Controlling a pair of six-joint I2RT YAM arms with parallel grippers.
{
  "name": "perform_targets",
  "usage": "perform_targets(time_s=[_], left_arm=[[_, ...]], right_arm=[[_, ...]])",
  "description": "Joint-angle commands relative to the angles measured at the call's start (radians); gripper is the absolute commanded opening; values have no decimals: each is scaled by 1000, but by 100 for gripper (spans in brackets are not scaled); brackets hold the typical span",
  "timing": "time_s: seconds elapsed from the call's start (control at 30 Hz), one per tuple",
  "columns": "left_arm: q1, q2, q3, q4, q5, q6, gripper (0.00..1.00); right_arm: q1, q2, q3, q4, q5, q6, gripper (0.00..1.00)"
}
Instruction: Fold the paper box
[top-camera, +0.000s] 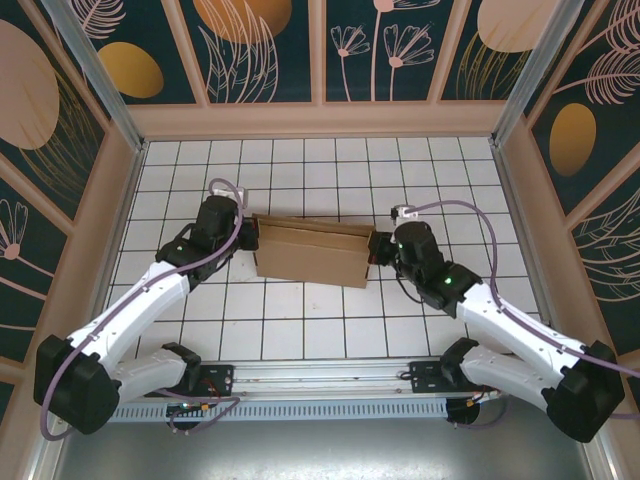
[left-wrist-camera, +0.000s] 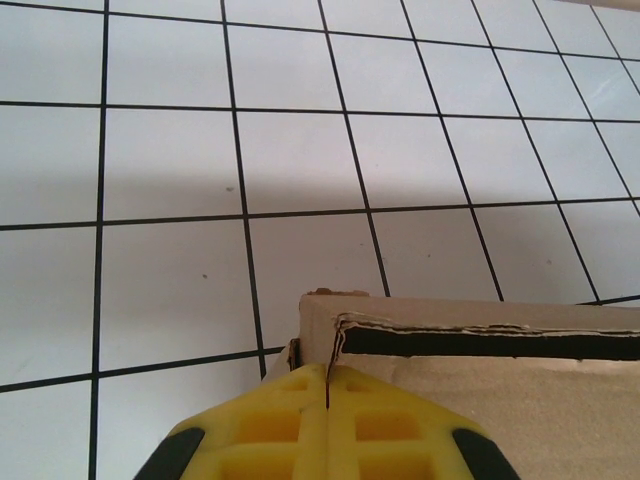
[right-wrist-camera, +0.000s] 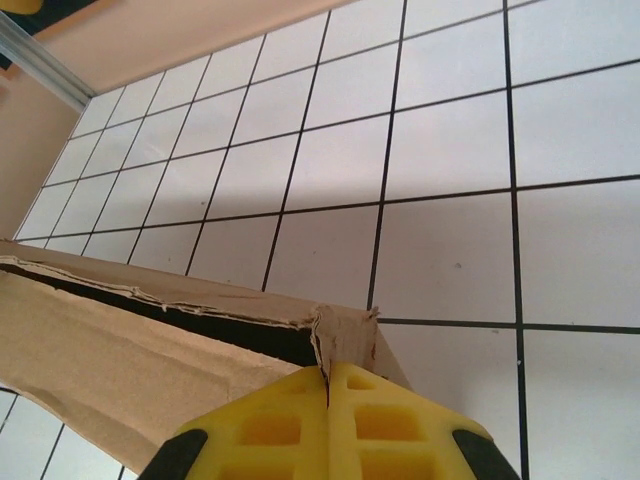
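Note:
The paper box (top-camera: 310, 255) is plain brown cardboard, partly folded, lying in the middle of the tiled table with its back wall raised. My left gripper (top-camera: 252, 238) is at the box's left end and my right gripper (top-camera: 378, 248) at its right end. In the left wrist view the yellow fingers of the left gripper (left-wrist-camera: 327, 375) are pressed together on the cardboard edge at the corner of the paper box (left-wrist-camera: 500, 400). In the right wrist view the right gripper (right-wrist-camera: 328, 372) is likewise shut on the corner flap of the paper box (right-wrist-camera: 100, 340).
The white tiled table (top-camera: 330, 320) is walled on three sides by patterned panels (top-camera: 320, 60). A metal rail (top-camera: 320, 385) with the arm bases runs along the near edge. Cables loop over both arms.

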Motion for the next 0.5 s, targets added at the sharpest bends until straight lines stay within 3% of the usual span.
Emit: perform_targets(time_s=[0.0, 0.27, 0.47], left_arm=[[-6, -31, -41, 35, 19, -31, 0], [-6, -66, -84, 51, 28, -47, 0], [-7, -80, -107, 68, 39, -63, 0]], right_arm=[[44, -45, -91, 65, 112, -26, 0], [136, -63, -180, 152, 204, -85, 0], [152, -49, -149, 143, 242, 35, 3]])
